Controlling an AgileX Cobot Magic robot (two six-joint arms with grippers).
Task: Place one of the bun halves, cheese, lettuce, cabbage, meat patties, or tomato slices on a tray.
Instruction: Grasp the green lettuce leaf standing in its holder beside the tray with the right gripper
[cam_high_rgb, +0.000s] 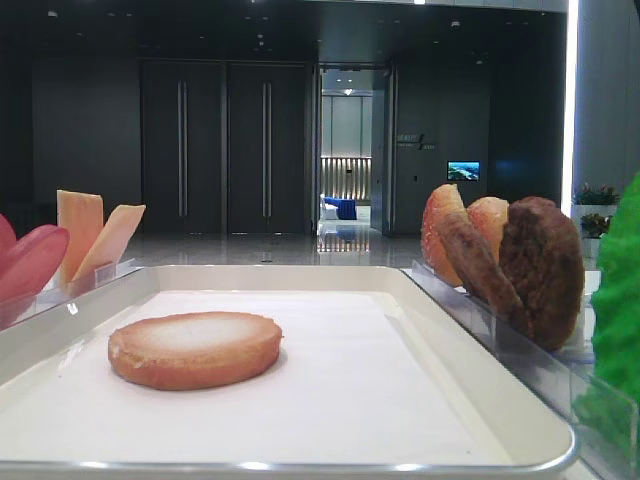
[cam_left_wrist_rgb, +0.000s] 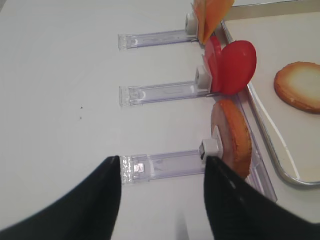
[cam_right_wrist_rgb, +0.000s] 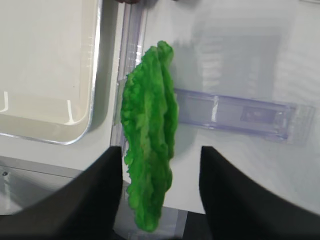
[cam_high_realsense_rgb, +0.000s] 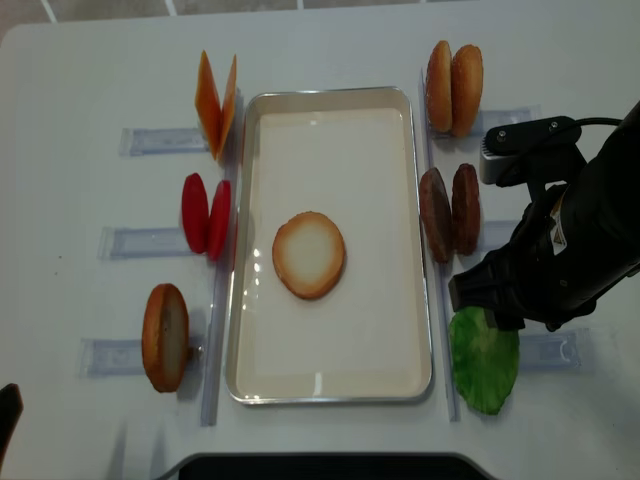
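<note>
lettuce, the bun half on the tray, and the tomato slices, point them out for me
lettuce (cam_right_wrist_rgb: 150, 135), right wrist view, middle of the ruffled leaf
bun half (cam_high_realsense_rgb: 309, 254), overhead exterior view, pale cut face
tomato slices (cam_left_wrist_rgb: 235, 67), left wrist view, face of the front slice

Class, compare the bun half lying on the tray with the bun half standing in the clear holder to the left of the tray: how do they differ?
The bun half on the tray lies flat, pale cut face up; the bun half in the holder stands on edge in its clear holder. The first sits alone inside the tray; the second is outside it, left of its rim. Both are round and golden-brown.
</note>
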